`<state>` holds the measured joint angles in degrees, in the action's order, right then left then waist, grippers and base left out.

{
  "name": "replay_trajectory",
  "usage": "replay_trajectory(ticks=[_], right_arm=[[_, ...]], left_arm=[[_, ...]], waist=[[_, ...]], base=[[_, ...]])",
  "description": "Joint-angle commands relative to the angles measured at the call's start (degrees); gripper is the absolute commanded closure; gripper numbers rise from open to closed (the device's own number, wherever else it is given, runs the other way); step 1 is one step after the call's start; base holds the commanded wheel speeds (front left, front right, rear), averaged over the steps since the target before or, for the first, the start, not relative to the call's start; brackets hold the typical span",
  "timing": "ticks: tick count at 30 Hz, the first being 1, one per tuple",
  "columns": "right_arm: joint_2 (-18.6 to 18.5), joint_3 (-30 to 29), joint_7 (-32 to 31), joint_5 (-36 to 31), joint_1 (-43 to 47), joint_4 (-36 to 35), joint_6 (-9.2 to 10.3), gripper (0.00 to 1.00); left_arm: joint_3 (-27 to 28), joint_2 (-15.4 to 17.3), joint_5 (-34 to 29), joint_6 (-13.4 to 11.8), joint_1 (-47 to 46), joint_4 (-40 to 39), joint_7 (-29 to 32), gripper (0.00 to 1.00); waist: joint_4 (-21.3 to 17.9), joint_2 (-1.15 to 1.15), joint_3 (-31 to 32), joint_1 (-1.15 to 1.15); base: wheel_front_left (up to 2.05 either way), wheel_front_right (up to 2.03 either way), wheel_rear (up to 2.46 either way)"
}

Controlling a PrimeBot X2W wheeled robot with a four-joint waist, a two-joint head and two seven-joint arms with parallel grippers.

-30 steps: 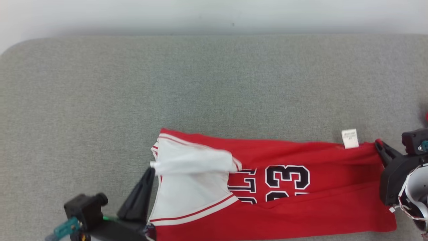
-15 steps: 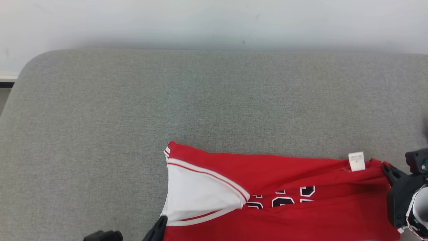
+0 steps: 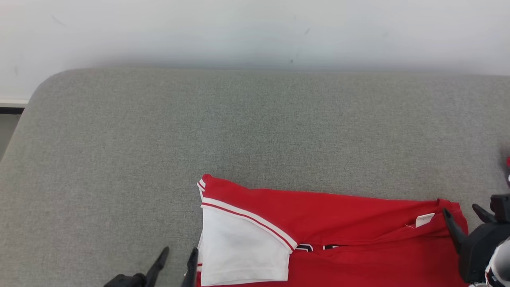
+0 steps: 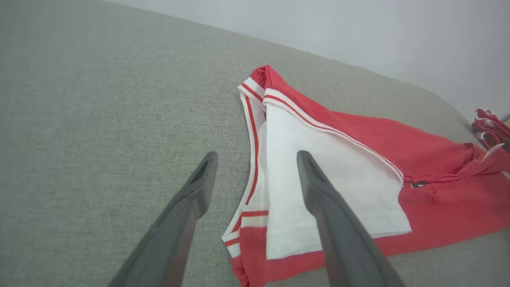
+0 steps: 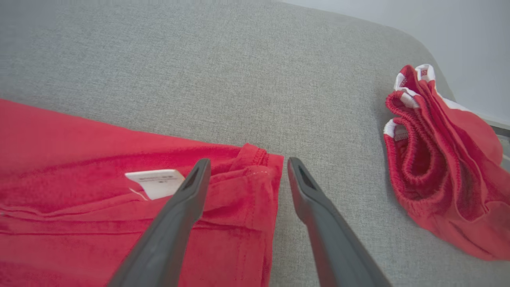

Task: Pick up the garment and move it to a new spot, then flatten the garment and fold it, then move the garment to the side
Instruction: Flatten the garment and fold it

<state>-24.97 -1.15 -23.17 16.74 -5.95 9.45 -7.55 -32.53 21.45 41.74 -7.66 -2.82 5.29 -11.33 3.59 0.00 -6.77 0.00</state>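
The garment (image 3: 342,211) is a red jersey with a white and red-striped panel, lying folded on the grey cushioned surface (image 3: 255,127) near the front. My left gripper (image 3: 178,256) is open beside the garment's left end. In the left wrist view the left gripper (image 4: 257,159) straddles the striped edge of the garment (image 4: 358,135) with nothing gripped. My right gripper (image 3: 462,213) is open at the garment's right end. In the right wrist view the right gripper (image 5: 248,164) hovers over the red corner of the garment (image 5: 79,159), near its white label (image 5: 157,181).
A second bunched red and white garment (image 5: 438,159) lies on the surface to the right of my right gripper. A white wall (image 3: 255,32) runs behind the surface, whose rounded left corner (image 3: 36,91) drops off. Bare grey fabric stretches behind and left of the garment.
Both grippers have gone from shut to open and let go of the garment, which now lies flat with its top layer folded over. The head view has tilted up.
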Motion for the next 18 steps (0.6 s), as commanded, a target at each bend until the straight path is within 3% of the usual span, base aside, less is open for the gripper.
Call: replay_trajectory(ticks=[1, 6, 10, 14, 18], right_arm=[[0.5, -0.6, 0.5, 0.1, 0.9, -0.4, 0.17, 0.0], [3.9, -4.2, 3.1, 0.0, 3.8, -2.5, 0.16, 0.0], [8.1, -8.0, 7.1, 0.1, 6.4, -3.6, 0.16, 0.0], [11.8, -10.8, 9.6, -0.2, 8.8, -3.1, 0.16, 0.0], [14.1, -12.2, 10.5, -0.3, 10.1, -2.0, 0.16, 0.0]], left_arm=[[0.4, -0.2, -0.9, -0.4, -0.7, 0.3, -1.0, 0.0], [3.5, -1.4, -7.5, -2.8, -1.2, 1.4, -3.8, 0.0], [11.1, -5.1, -13.7, -3.9, 0.7, -2.3, -3.9, 0.0], [18.6, -9.3, -19.6, -2.4, 3.9, -5.7, -3.8, 0.0], [23.8, -12.9, -23.6, 1.1, 6.9, -6.6, -3.8, 0.0]], waist=[[-0.1, 0.0, 0.5, 0.0], [-0.2, 0.0, 2.2, 0.0], [0.0, 0.0, 3.9, 0.0], [-0.1, 0.0, 5.3, 0.0], [-0.3, 0.0, 6.3, 0.0]], base=[[0.0, 0.0, 0.0], [0.0, 0.0, 0.0], [0.0, 0.0, 0.0], [0.0, 0.0, 0.0], [0.0, 0.0, 0.0]])
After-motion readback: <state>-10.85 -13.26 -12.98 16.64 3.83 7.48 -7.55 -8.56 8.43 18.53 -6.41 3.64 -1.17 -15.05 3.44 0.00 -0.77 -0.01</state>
